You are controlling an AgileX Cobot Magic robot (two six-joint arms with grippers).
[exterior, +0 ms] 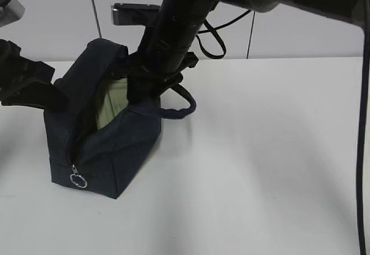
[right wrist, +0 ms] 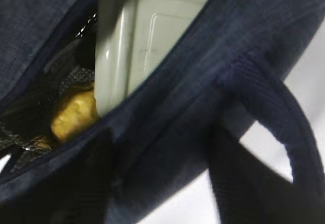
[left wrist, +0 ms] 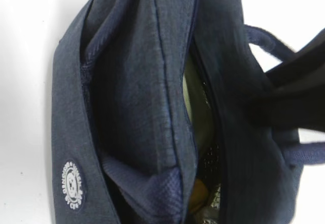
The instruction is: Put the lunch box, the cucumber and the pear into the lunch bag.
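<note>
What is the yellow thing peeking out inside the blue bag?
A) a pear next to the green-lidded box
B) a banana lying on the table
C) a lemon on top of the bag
A: in the right wrist view the pear sits inside the lunch bag, right beside the lunch box.

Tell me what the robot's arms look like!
Both arms are black. The right arm is a thick dark tube with a grey joint at the top and looping black cables beside it. The left arm is chunky, black and angular. Neither pincer shows clearly.
</note>
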